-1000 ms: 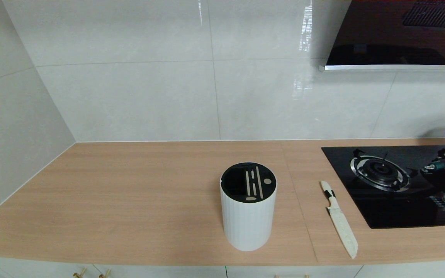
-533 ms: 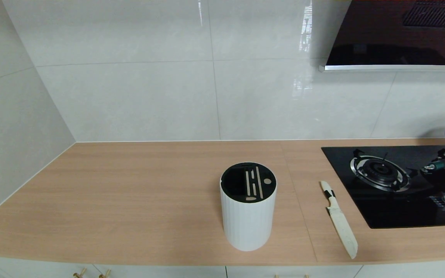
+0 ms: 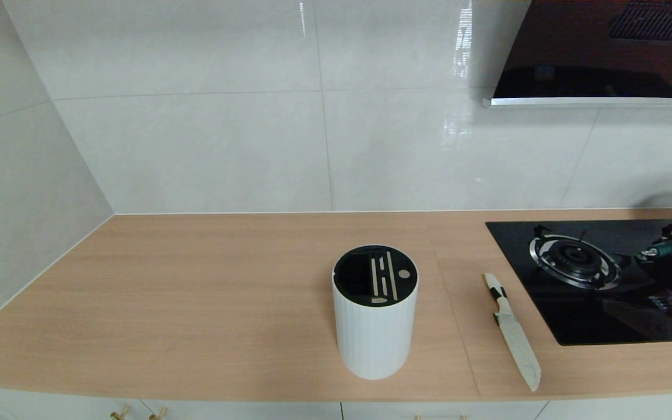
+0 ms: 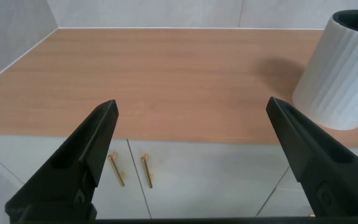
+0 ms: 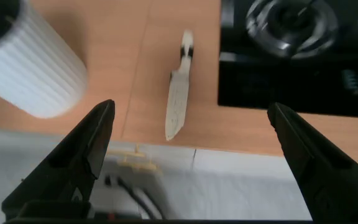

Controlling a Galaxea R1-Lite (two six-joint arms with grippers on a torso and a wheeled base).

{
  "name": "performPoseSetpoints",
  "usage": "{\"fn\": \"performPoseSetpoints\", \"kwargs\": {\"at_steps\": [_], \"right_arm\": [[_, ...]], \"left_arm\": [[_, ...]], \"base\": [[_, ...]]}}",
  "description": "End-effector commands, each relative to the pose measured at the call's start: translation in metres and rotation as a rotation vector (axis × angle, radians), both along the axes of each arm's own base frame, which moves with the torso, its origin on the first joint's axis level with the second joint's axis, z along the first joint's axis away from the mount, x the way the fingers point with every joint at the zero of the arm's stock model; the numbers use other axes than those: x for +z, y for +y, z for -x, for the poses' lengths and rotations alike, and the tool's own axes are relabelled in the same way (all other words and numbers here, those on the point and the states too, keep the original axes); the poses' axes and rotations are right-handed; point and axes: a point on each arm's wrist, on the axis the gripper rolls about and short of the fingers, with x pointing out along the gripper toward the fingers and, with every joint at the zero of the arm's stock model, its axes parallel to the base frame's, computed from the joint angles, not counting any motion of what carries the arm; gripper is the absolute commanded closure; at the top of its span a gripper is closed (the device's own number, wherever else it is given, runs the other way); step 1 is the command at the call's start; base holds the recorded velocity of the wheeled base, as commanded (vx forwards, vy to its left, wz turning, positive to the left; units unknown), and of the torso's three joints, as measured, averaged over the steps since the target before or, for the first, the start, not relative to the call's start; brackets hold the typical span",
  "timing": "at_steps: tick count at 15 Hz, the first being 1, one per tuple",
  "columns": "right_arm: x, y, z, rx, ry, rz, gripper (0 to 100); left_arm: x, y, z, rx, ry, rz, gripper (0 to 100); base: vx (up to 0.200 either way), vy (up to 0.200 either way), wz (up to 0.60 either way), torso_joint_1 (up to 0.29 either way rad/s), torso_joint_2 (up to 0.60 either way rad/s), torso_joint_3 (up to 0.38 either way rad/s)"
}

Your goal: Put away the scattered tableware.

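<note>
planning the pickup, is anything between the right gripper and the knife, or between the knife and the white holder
Nothing visible does. The open right gripper has only air between it and the knife, and the counter from the knife to the white holder is bare.

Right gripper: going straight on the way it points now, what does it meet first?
Probably the knife, flat on the countertop ahead of the open right gripper; depth is unclear, so it could meet bare wood instead.
</note>
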Motion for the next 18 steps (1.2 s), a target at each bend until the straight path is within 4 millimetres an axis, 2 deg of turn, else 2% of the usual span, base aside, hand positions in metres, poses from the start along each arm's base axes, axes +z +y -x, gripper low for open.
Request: {"fn": "performPoseSetpoints", "kwargs": {"at_steps": [1, 3, 6, 8, 11, 15, 18], "right_arm": [[-0.05, 0.032, -0.085, 0.049, 0.238, 0.082, 0], [-0.074, 0.043, -0.106, 0.068, 0.255, 0.09, 0], [-0.092, 0.047, -0.12, 0.068, 0.271, 0.088, 0], [-0.121, 0.051, -0.144, 0.054, 0.33, 0.105, 0], [-0.154, 0.052, -0.167, 0.027, 0.356, 0.114, 0], [-0.18, 0.046, -0.185, -0.046, 0.396, 0.065, 0], [-0.185, 0.043, -0.196, -0.064, 0.388, 0.058, 0]], "left_arm": [[0.0, 0.0, 0.0, 0.001, 0.001, 0.0, 0], [0.0, 0.0, 0.0, 0.001, 0.001, 0.0, 0], [0.0, 0.0, 0.0, 0.001, 0.001, 0.0, 0], [0.0, 0.0, 0.0, 0.001, 0.001, 0.0, 0], [0.0, 0.0, 0.0, 0.001, 0.001, 0.0, 0], [0.0, 0.0, 0.0, 0.001, 0.001, 0.0, 0], [0.0, 0.0, 0.0, 0.001, 0.001, 0.0, 0]], "base": [[0.0, 0.0, 0.0, 0.0, 0.0, 0.0], [0.0, 0.0, 0.0, 0.0, 0.0, 0.0], [0.0, 0.0, 0.0, 0.0, 0.0, 0.0], [0.0, 0.0, 0.0, 0.0, 0.0, 0.0], [0.0, 0.0, 0.0, 0.0, 0.0, 0.0], [0.0, 0.0, 0.0, 0.0, 0.0, 0.0], [0.0, 0.0, 0.0, 0.0, 0.0, 0.0]]}}
